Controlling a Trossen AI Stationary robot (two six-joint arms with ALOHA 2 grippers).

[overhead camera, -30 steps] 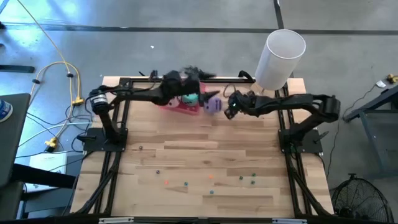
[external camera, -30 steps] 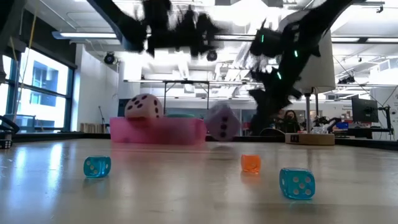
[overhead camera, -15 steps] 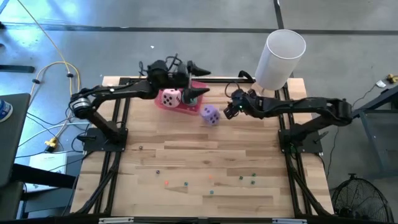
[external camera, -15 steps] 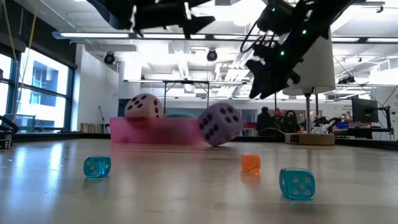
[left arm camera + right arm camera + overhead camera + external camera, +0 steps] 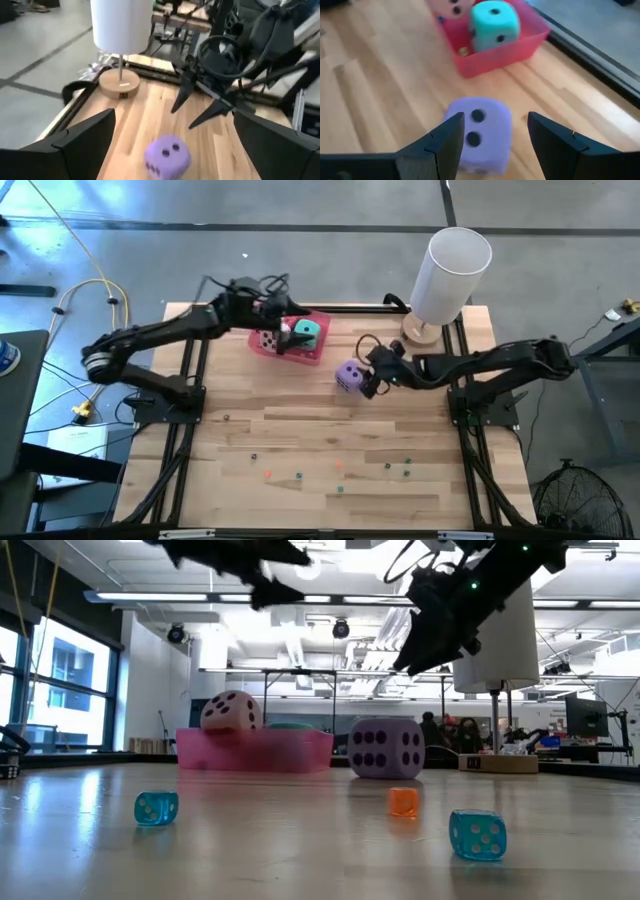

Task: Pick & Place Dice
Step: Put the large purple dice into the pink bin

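The purple die [image 5: 348,375] rests flat on the wooden table, just to the near right of the pink tray [image 5: 318,352]. A pink die [image 5: 268,340] and a teal die [image 5: 307,333] sit in the tray. My right gripper [image 5: 372,372] hovers open above and just right of the purple die [image 5: 480,132], which shows beyond its fingertips. My left gripper [image 5: 287,320] hangs wide open, raised over the tray's far side, and looks across at the purple die [image 5: 166,155]. Several tiny dice [image 5: 340,475] lie scattered near the front edge.
A lamp with a white shade [image 5: 452,270] stands on a round wooden base [image 5: 420,330] at the far right corner. Tiny teal [image 5: 156,806], orange [image 5: 403,801] and teal [image 5: 477,833] dice lie on the near part of the table. Bare wood lies between them and the tray.
The purple die has tumbled away from the tray's right end toward the near edge and now sits flat on the table. My right gripper has followed toward the near edge and risen. My left gripper has drawn back toward the left.
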